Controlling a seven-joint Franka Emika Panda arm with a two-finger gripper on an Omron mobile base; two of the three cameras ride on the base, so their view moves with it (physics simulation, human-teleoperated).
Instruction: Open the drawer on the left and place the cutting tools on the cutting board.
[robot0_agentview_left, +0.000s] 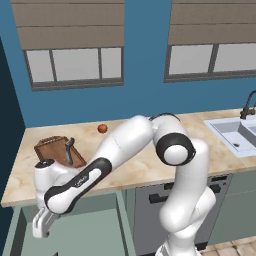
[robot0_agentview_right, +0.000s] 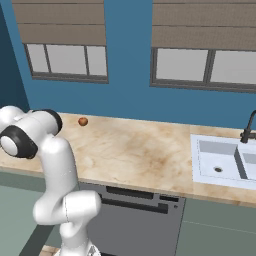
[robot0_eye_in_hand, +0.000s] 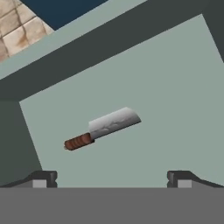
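Observation:
The sage drawer (robot0_agentview_left: 97, 227) stands pulled open below the counter's left end. My gripper (robot0_agentview_left: 41, 231) hangs over its inside, open, with nothing between the fingers. In the hand view a cutting tool (robot0_eye_in_hand: 103, 128), a small cleaver with a grey blade and a brown handle, lies flat on the drawer floor (robot0_eye_in_hand: 175, 105) beyond my gripper (robot0_eye_in_hand: 111, 179). The reddish-brown cutting board (robot0_agentview_left: 52, 148) sits on the counter above the drawer. A slim dark cutting tool (robot0_agentview_left: 69, 151) rests on its right part.
An orange-red ball (robot0_agentview_left: 102, 128) (robot0_agentview_right: 83, 121) lies on the counter near the wall. A dark grey panel with a black bar handle (robot0_agentview_left: 152, 212) (robot0_agentview_right: 137, 220) sits right of the drawer. The white sink (robot0_agentview_right: 222, 162) and black tap (robot0_agentview_right: 247, 127) are at the far right.

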